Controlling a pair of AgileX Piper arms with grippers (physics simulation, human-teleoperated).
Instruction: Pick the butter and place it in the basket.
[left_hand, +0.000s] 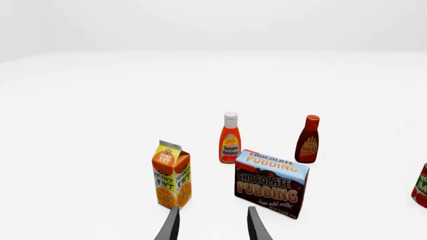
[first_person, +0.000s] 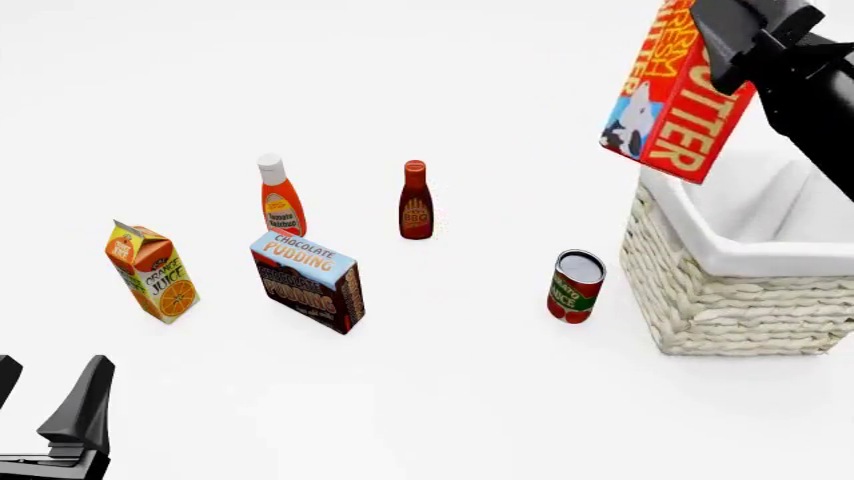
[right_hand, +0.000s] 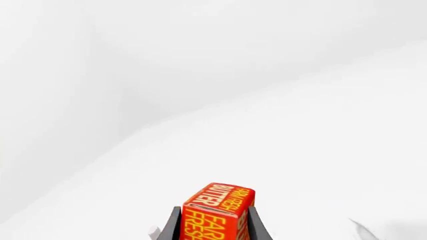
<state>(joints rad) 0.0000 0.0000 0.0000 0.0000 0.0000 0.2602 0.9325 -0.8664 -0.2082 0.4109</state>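
Your right gripper (first_person: 727, 45) clamps the butter (first_person: 674, 95) at upper right of the front view, above the basket (first_person: 721, 300). The front and left wrist views show your left gripper (left_hand: 212, 225) parted, holding nothing.

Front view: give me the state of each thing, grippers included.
butter: held aloft, tilted, over basket's edge
basket: upright
right gripper: shut on butter
left gripper: open
juice: upright
pudding: upright
ketchup: upright
BBQ sauce: upright
can: upright

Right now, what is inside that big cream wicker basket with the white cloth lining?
Only white cloth lining shows inside the cream wicker basket. The right gripper holds the red butter box above its rim, not inside. The arm hides part of the interior.
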